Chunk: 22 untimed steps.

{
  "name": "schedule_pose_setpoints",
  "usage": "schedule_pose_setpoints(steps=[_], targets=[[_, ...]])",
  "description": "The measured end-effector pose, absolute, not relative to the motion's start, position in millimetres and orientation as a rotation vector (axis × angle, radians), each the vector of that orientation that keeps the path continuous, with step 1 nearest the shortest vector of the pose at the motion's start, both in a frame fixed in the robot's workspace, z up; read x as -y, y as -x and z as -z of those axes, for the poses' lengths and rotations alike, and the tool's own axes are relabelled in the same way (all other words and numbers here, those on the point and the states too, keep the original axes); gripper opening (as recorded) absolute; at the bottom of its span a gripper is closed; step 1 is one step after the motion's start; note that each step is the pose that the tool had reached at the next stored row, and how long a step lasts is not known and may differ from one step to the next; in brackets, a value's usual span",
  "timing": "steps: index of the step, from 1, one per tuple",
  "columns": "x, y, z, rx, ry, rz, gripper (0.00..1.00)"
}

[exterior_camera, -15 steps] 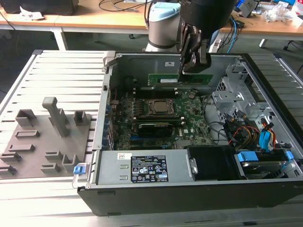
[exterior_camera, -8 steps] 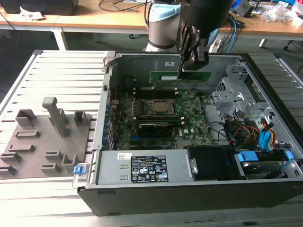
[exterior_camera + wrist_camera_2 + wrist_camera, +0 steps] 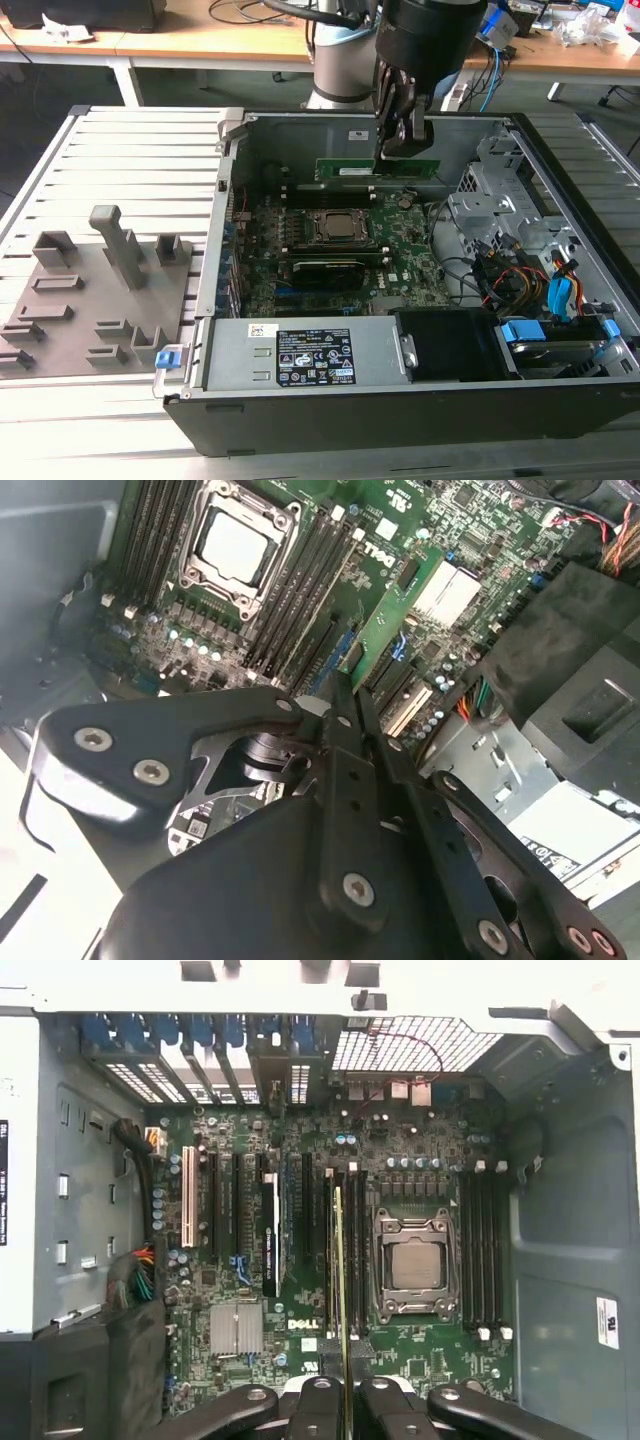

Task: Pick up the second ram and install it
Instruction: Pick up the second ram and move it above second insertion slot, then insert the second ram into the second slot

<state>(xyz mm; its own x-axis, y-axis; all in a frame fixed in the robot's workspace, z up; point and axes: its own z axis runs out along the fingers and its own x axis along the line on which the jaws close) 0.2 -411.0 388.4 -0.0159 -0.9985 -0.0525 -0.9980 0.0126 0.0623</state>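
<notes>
While hanging over the open case [image 3: 560, 200], clamped in the gripper [image 3: 405, 140] on its top edge: ram [image 3: 378, 168], held edge-down above the motherboard [image 3: 400, 245], beside the CPU socket [image 3: 343, 228], over the slots [image 3: 345, 1250] next to it. Below, toward the case's near wall, black card [image 3: 322, 268] and power supply [image 3: 300, 355] bearing a label [image 3: 312, 357] of small white print, unreadable. Hidden by the fingers [image 3: 345, 780]: ram's gripped edge, seen edge-on in the first wrist view.
</notes>
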Motion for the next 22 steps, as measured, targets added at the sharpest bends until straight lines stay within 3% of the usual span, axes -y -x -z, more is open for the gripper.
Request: schedule_pose_setpoints(steps=[22], targets=[[410.3, -0.6, -374.7, 2.231, -2.199, 0.127, 0.14]])
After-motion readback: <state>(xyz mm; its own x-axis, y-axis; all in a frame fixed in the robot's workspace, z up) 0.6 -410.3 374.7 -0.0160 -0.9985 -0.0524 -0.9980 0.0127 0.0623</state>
